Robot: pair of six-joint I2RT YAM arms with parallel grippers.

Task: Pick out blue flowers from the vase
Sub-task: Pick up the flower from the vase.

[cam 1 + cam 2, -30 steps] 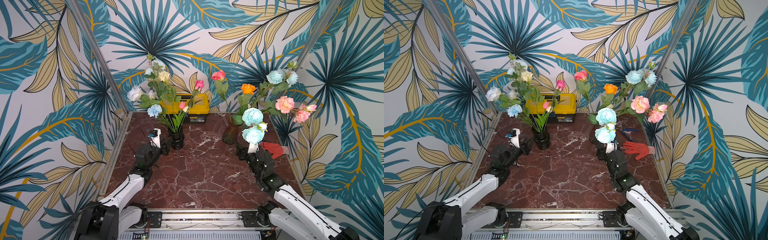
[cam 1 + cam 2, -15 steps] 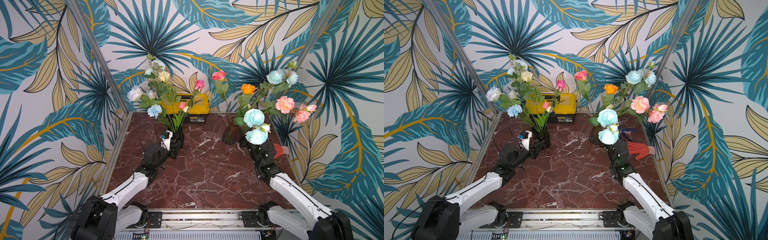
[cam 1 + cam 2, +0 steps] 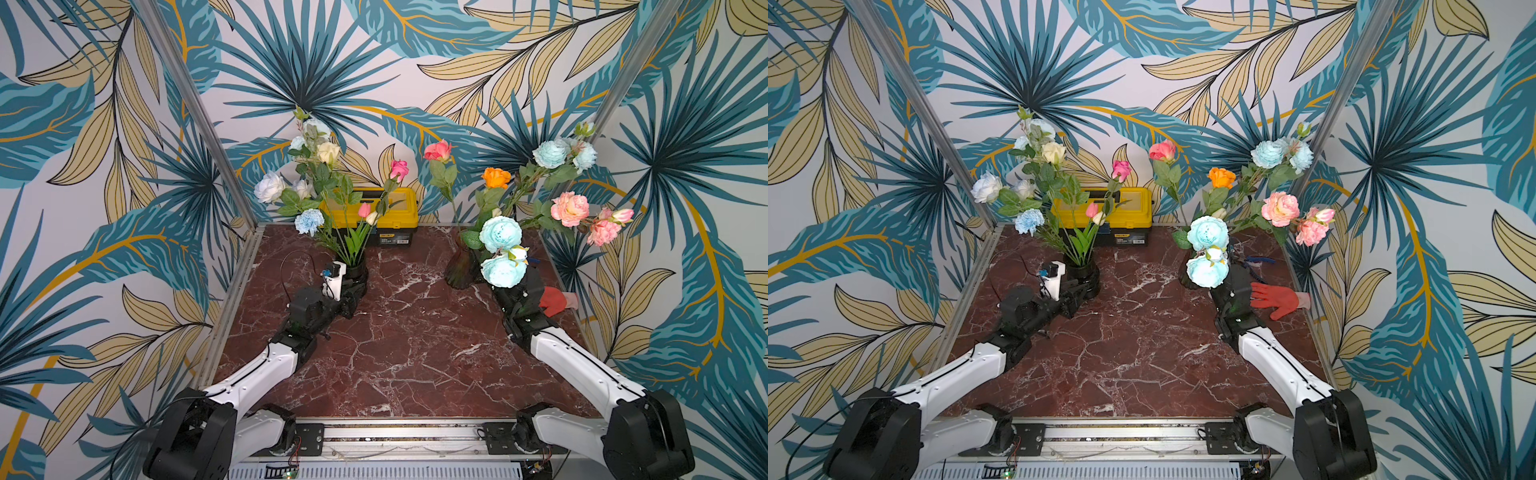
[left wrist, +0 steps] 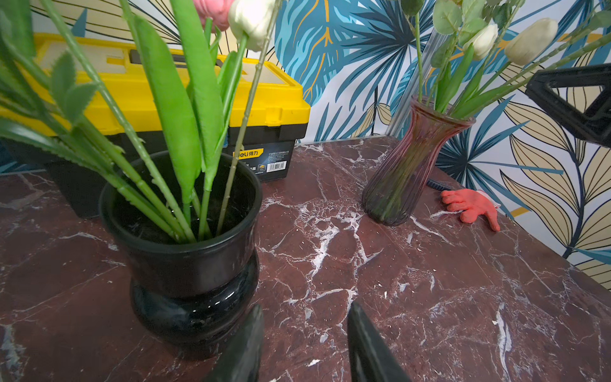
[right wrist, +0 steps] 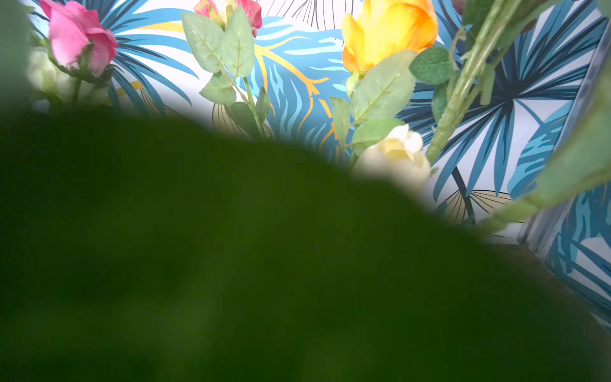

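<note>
Blue flowers (image 3: pixel 502 271) partly cover the right hand.

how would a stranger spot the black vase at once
Find the yellow toolbox against the back wall. Just in front of it on the marble table stands the black vase. It is squat, opaque and glossy; the other vase is tall, ribbed, purplish glass.

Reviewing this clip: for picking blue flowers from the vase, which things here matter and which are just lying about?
Belongs to the job: pale aqua-blue ruffled artificial blooms on green stems; ribbed purple-tinted glass vase; glossy black vase.
Lying about: yellow-and-black plastic toolbox; red-orange work glove; blue-handled hand tool.
</note>
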